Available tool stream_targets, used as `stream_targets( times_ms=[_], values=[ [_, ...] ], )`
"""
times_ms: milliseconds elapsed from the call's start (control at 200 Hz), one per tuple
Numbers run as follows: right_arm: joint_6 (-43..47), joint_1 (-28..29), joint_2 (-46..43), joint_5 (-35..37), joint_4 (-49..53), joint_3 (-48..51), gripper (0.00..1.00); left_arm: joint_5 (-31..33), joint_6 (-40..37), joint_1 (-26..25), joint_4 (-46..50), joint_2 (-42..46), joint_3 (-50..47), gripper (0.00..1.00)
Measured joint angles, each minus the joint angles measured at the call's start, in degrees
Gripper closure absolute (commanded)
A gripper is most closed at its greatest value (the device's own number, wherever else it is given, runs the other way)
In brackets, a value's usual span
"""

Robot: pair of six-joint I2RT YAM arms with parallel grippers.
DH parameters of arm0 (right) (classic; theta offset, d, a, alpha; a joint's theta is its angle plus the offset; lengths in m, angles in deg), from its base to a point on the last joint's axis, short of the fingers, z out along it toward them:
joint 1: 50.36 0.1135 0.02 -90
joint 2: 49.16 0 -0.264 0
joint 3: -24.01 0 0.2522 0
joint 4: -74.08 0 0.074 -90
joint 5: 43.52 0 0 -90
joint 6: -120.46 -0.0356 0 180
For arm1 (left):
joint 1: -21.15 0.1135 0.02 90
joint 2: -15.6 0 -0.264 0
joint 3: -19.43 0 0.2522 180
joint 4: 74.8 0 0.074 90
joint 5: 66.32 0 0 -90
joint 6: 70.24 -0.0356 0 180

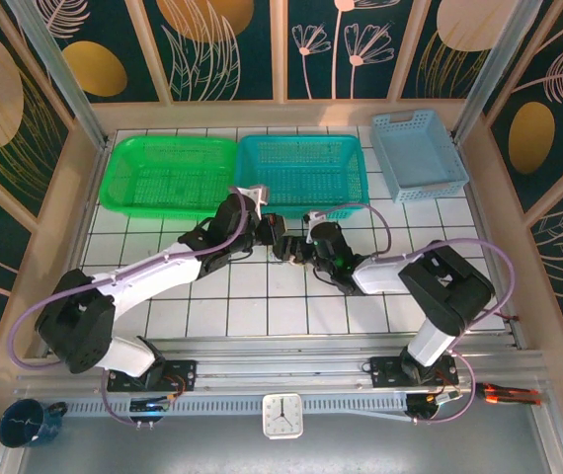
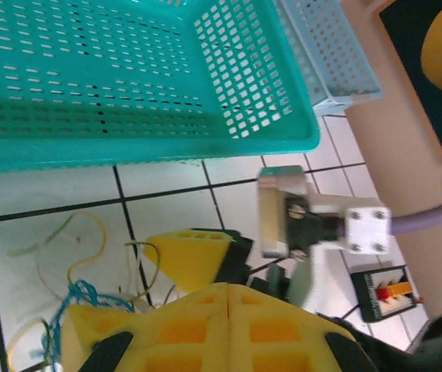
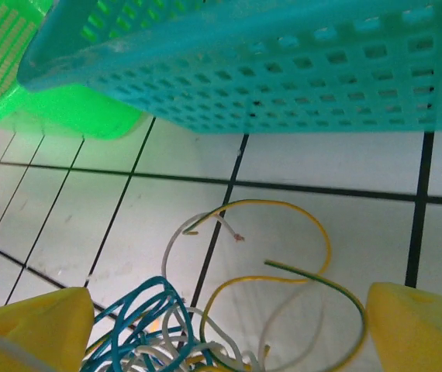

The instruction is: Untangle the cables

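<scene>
The cables [image 3: 145, 314] are lying knotted mid-table [image 3: 322, 167], just before the teal basket [image 3: 283, 74]. The right gripper [image 3: 229, 329] is hanging wide open over them. The left gripper [image 2: 229, 301] is pinched shut beside them. Grabbing several strands at once could tighten the knot. I'm counting one blue, two yellowish and perhaps two white.

Dark teal wall panels [image 1: 212, 69] with gold leaf motifs surround a white tiled tabletop [image 1: 262, 316].
</scene>
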State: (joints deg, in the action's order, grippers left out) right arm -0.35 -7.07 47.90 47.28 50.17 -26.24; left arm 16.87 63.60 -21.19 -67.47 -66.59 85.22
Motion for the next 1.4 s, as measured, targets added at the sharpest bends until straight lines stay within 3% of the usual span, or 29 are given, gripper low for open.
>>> stream_targets(
  times_ms=[470, 881, 1401],
  values=[
    [-5.18, 0.66, 1.9, 3.78, -2.69, 2.34, 0.27, -2.56, 4.09, 0.0, -0.63, 6.05, 6.34, 1.0],
    [-7.93, 0.66, 2.58, 4.33, -4.66, 4.87, 0.29, -2.19, 3.76, 0.0, 1.46, 9.62, 18.62, 1.0],
    [-8.98, 1.6, 2.6, 5.79, -6.49, 5.51, 0.21, 12.33, -9.35, 1.01, 10.99, 9.57, 36.02, 1.0]
  ],
)
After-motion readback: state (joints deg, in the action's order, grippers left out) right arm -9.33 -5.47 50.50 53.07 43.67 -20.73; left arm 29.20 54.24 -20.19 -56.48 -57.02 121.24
